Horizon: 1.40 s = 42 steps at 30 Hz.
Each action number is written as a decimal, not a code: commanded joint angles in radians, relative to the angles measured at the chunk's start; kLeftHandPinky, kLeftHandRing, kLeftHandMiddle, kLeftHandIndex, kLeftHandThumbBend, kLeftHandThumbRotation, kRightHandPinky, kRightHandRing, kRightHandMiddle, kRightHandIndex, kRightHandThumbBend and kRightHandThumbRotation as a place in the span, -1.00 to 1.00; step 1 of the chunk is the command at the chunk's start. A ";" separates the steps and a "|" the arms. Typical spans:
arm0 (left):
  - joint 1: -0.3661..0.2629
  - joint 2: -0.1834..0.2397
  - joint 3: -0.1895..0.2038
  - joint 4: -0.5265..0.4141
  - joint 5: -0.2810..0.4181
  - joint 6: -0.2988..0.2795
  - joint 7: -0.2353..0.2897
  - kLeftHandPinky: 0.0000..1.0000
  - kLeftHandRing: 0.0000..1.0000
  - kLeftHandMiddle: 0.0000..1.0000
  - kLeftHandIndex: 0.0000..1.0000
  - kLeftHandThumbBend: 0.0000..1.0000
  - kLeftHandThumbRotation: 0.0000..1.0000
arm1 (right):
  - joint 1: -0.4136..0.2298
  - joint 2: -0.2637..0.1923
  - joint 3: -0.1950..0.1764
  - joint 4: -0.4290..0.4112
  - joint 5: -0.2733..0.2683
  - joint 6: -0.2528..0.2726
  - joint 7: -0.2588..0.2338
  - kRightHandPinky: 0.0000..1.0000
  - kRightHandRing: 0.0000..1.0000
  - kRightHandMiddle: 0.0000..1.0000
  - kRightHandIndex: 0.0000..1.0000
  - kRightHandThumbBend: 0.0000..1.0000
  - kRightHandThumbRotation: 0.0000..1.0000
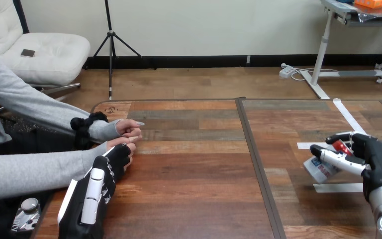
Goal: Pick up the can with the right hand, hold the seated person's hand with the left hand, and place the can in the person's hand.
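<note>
While my right hand (378, 160) clamps its curled black-and-white fingers round the one can (321, 169), a smooth white cylinder with blue and red print, the can tilts low at the tabletop's (194, 189) right part, among three flat white tape strips (338, 187). Wood planks, a dark seam down the middle, and wide bare room between my arms. At the left edge, my left hand (98, 191) touches the person's nearer hand (125, 146); clasped or not, I cannot tell. Their other hand (129, 128) rests just beyond.
</note>
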 commanded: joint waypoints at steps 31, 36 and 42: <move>-0.029 0.007 -0.011 -0.066 0.010 -0.010 0.010 0.87 0.80 0.73 0.60 0.17 1.00 | -0.038 -0.047 0.111 -0.087 -0.170 -0.137 -0.081 -0.33 -0.26 -0.15 -0.06 0.47 -1.00; -0.030 0.008 -0.011 -0.064 0.011 -0.016 0.008 0.87 0.80 0.73 0.59 0.16 1.00 | -0.037 -0.062 0.144 -0.089 -0.225 -0.143 -0.120 -0.33 -0.26 -0.15 -0.06 0.47 -1.00; -0.029 0.011 -0.012 -0.064 0.008 -0.011 0.002 0.87 0.81 0.74 0.60 0.17 1.00 | -0.039 -0.075 0.167 -0.083 -0.262 -0.157 -0.144 -0.33 -0.25 -0.15 -0.06 0.46 -1.00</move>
